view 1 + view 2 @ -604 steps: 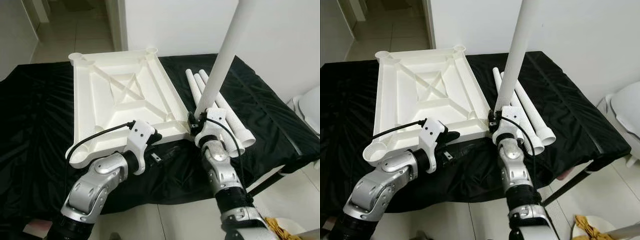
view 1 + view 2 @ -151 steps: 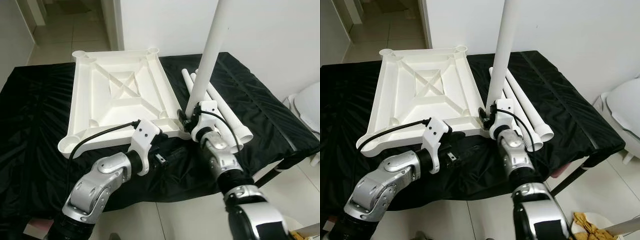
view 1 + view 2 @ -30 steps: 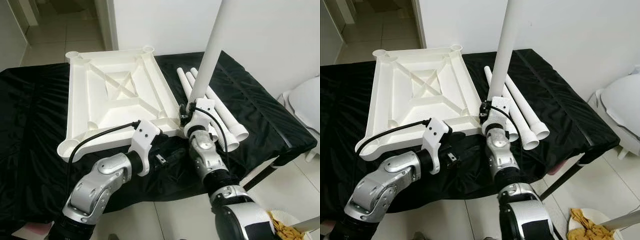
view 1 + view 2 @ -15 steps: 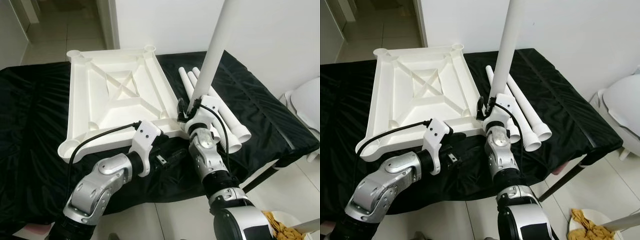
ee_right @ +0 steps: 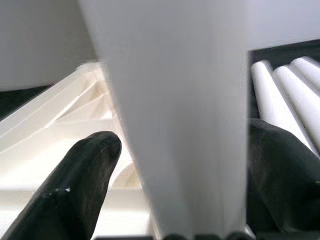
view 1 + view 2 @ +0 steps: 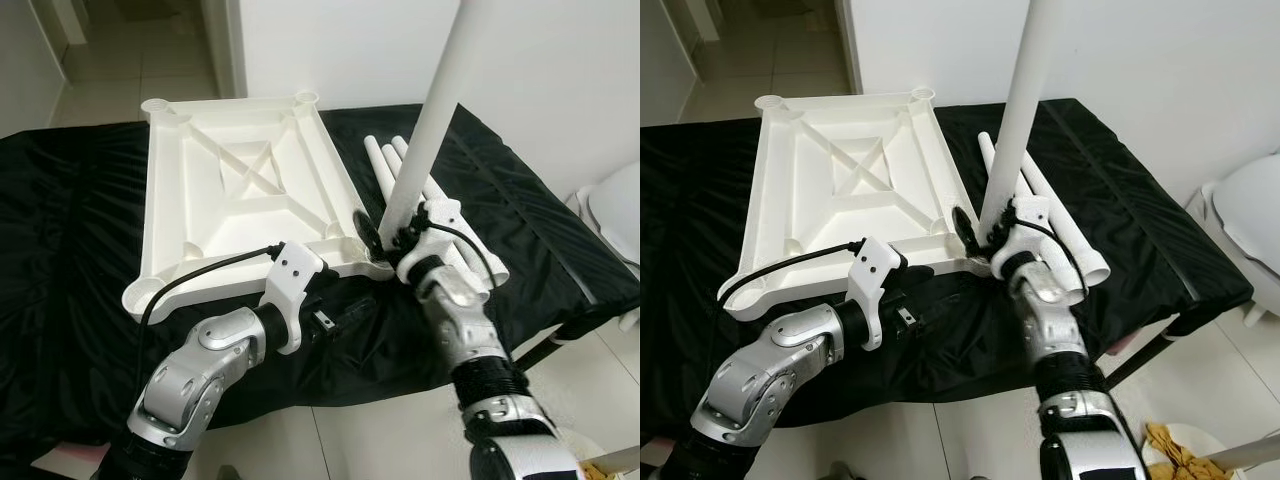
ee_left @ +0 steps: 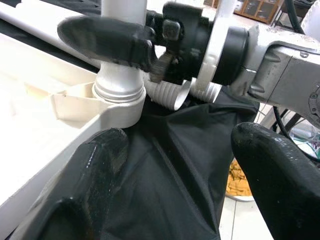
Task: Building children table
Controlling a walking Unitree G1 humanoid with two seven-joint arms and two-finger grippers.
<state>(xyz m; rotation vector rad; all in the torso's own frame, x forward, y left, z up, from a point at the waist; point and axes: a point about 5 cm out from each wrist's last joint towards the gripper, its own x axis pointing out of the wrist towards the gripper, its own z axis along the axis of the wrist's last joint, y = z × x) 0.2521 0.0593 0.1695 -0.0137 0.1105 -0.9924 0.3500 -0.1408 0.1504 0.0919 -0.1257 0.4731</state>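
The white table top [image 6: 240, 190] lies upside down on the black cloth. A long white table leg [image 6: 432, 120] stands upright in the socket [image 7: 117, 100] at the top's near right corner. My right gripper [image 6: 388, 236] is open around the leg just above that socket, with one black finger [image 5: 75, 190] on each side of it. My left gripper [image 6: 348, 308] is held open above the cloth, close in front of the same corner, holding nothing. Three spare white legs [image 6: 452, 232] lie side by side to the right of the top.
The black cloth [image 6: 70, 230] covers a low table whose front edge is near my arms. A white rounded object [image 6: 615, 205] stands by the wall at the right. Tiled floor shows through a doorway [image 6: 130, 50] at the back left. A yellow rag [image 6: 1180, 445] lies in a white basin on the floor.
My right forearm has swung to the right and its wrist has turned around the leg. The leg stays upright in the corner socket. The left arm has not moved.
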